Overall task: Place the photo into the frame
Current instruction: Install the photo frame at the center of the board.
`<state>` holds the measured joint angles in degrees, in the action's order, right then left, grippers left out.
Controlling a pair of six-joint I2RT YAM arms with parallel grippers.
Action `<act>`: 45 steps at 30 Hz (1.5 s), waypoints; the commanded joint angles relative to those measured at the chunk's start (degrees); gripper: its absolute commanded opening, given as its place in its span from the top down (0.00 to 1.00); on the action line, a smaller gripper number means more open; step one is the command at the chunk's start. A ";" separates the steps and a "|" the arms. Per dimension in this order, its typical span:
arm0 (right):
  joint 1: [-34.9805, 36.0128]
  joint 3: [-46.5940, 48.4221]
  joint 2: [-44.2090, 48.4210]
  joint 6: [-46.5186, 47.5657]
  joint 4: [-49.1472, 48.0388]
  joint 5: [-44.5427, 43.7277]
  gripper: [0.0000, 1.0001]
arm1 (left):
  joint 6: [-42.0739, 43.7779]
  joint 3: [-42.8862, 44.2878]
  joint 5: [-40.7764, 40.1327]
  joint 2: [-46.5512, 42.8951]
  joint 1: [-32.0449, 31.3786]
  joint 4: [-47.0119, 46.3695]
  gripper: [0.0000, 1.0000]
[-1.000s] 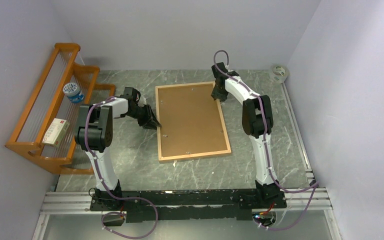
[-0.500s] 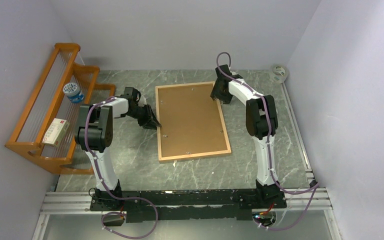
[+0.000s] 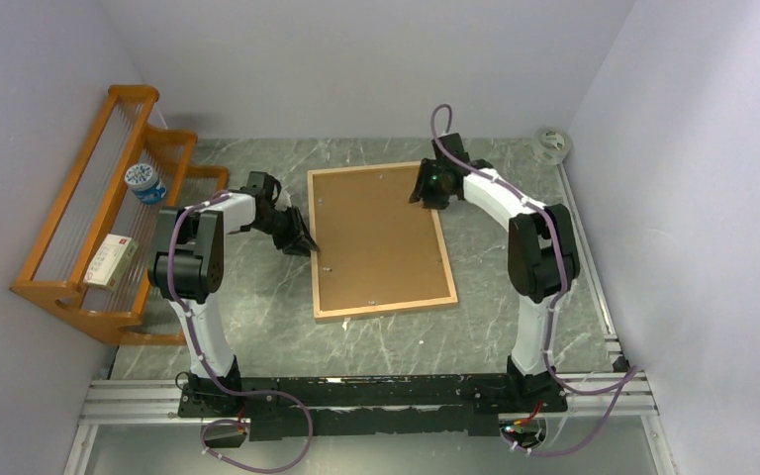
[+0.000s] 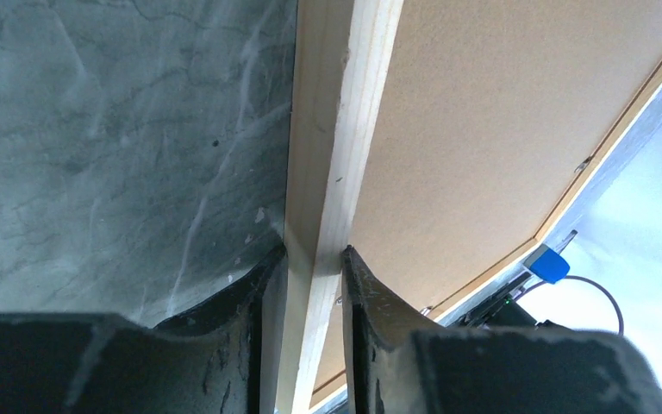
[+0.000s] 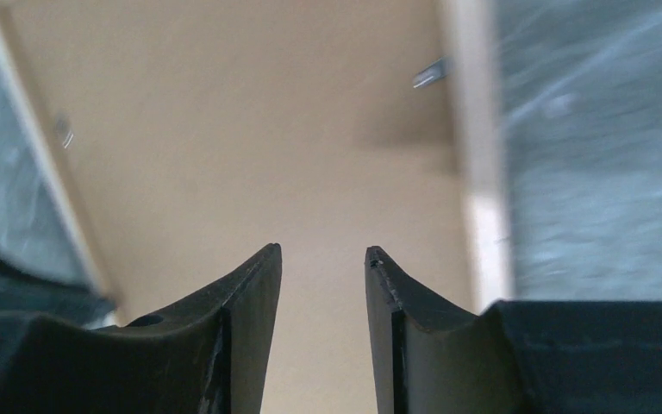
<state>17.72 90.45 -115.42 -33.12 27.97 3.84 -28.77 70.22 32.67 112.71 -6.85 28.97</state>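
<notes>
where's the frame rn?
Top view: the frame lies back-up at the centre of the table, left rail pinched by the left tool, right tool open over its far-right corner.

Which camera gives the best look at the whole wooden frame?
The top external view: all four edges of the frame show. The left wrist view shows one edge between its fingers and only parts of others; the right wrist view a blurred part of the frame.

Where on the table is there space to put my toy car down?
The biggest bare patch lies between the frame and the bar holding the arms. A thinner strip runs behind the frame, along the back wall. It is crowded between the rack and the frame, where the left pincer grips the frame's edge.
</notes>
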 commanded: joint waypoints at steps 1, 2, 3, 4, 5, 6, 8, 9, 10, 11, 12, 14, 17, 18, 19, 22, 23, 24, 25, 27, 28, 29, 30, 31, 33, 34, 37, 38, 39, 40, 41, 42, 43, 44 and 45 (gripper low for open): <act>5.97 -6.41 3.13 -0.25 -9.32 13.30 0.58 | -0.15 -2.69 -2.92 -1.91 -0.62 0.97 0.67; 7.39 -6.99 2.77 -0.24 -10.56 15.55 0.58 | -0.30 -3.23 -2.82 -2.35 -0.62 0.92 0.65; 8.81 -7.38 2.29 -0.19 -11.78 18.07 0.59 | -0.46 -3.89 -2.68 -2.85 -0.62 0.73 0.65; 10.23 -7.66 1.73 -0.28 -12.89 19.94 0.60 | -0.63 -4.80 -2.55 -3.34 -0.62 0.41 0.65; 11.52 -8.05 1.13 -0.54 -14.81 21.66 0.61 | -0.94 -5.35 -2.36 -3.99 -0.62 0.27 0.65; 12.68 -8.36 0.32 -0.80 -16.11 23.96 0.62 | -1.20 -5.81 -2.08 -4.33 -0.62 0.09 0.67; 14.43 -8.53 -1.61 -2.38 -18.20 26.22 0.69 | -1.72 -6.78 -1.23 -4.89 -0.62 -0.49 0.72; 15.15 -8.80 -2.48 -3.24 -19.65 28.17 0.72 | -1.99 -7.22 -0.75 -5.20 -0.62 -0.80 0.76; 15.77 -9.10 -3.40 -3.91 -21.02 29.05 0.75 | -2.16 -7.73 -0.27 -5.41 -0.62 -1.18 0.79; 16.63 -8.97 -4.23 -4.33 -21.36 29.41 0.77 | -2.31 -8.19 0.21 -5.48 -0.61 -1.54 0.80; 17.26 -8.45 -5.01 -4.29 -21.11 29.54 0.79 | -2.38 -8.54 0.84 -5.41 -0.62 -1.70 0.82; 18.32 -7.46 -6.47 -3.61 -19.94 29.38 0.80 | -2.05 -8.77 1.99 -5.00 -0.57 -1.53 0.86; 19.35 -7.22 -8.01 -2.76 -19.35 30.80 0.81 | -1.48 -9.16 2.04 -5.29 -0.67 -1.16 0.89; 19.75 -7.15 -8.37 -2.31 -18.69 30.90 0.81 | -1.26 -9.17 1.68 -5.37 -0.63 -0.91 0.90; 20.19 -7.18 -8.71 -1.81 -18.25 31.21 0.81 | -1.01 -9.09 1.25 -5.39 -0.66 -0.50 0.90; 21.52 -7.86 -9.10 -0.95 -17.14 30.86 0.81 | -0.84 -8.30 0.78 -5.09 -0.68 0.21 0.92; 21.98 -8.15 -9.16 -0.78 -16.79 30.43 0.81 | -0.96 -8.14 1.05 -5.00 -0.63 0.09 0.92; 22.55 -8.45 -9.27 -0.72 -16.74 30.18 0.81 | -1.08 -8.04 1.22 -4.77 -0.66 0.00 0.92; 23.07 -8.79 -9.43 -0.80 -16.92 30.06 0.82 | -1.17 -8.00 1.40 -4.58 -0.65 -0.07 0.92; 23.90 -8.93 -9.87 -0.90 -17.11 30.02 0.82 | -1.36 -7.83 1.44 -4.35 -0.66 -0.19 0.93; 24.26 -8.71 -10.05 -0.70 -16.74 29.66 0.82 | -1.33 -7.85 1.48 -4.22 -0.64 -0.23 0.92; 24.70 -8.60 -10.16 -0.45 -16.74 29.31 0.82 | -1.30 -7.82 1.71 -4.22 -0.66 -0.43 0.93; 24.84 -8.50 -10.18 -0.20 -16.92 29.27 0.82 | -1.24 -7.89 1.85 -4.18 -0.65 -0.49 0.93; 24.94 -8.42 -10.30 -0.08 -17.08 29.17 0.82 | -1.20 -7.90 1.81 -4.10 -0.69 -0.43 0.93; 25.00 -8.03 -10.83 -0.03 -17.04 29.15 0.82 | -1.10 -7.92 1.82 -3.71 -0.63 -0.41 0.93; 25.09 -7.67 -11.14 -0.01 -16.99 29.21 0.82 | -1.21 -7.95 2.06 -3.58 -0.64 -0.45 0.93; 25.25 -7.28 -11.75 0.22 -17.26 29.57 0.82 | -1.15 -8.03 2.47 -3.39 -0.69 -0.67 0.93; 25.35 -7.23 -11.89 0.29 -17.58 29.76 0.82 | -1.11 -7.99 2.47 -3.37 -0.64 -0.67 0.93; 25.42 -7.12 -12.06 0.25 -17.78 30.19 0.81 | -1.11 -7.99 2.44 -3.35 -0.69 -0.67 0.93; 25.54 -6.99 -12.25 0.33 -18.08 30.71 0.81 | -1.10 -7.99 2.53 -3.28 -0.63 -0.75 0.93; 25.57 -7.01 -12.41 0.35 -18.60 31.17 0.81 | -1.11 -7.91 2.61 -3.16 -0.62 -0.76 0.93; 25.60 -7.19 -12.46 0.34 -19.17 31.69 0.80 | -1.17 -7.90 2.80 -2.98 -0.62 -0.78 0.93; 25.61 -7.34 -12.54 0.29 -19.92 32.46 0.80 | -1.24 -7.90 3.02 -2.89 -0.62 -0.89 0.94; 25.61 -7.58 -12.63 0.19 -20.58 33.02 0.80 | -1.34 -8.01 3.16 -2.80 -0.64 -1.00 0.94; 25.64 -7.84 -12.64 0.09 -21.23 33.50 0.80 | -1.41 -7.99 3.31 -2.69 -0.62 -1.09 0.95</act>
<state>41.69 82.91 -124.99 -34.50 9.23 36.49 -30.65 62.92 33.74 108.16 -6.87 25.30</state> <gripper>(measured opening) 0.201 0.255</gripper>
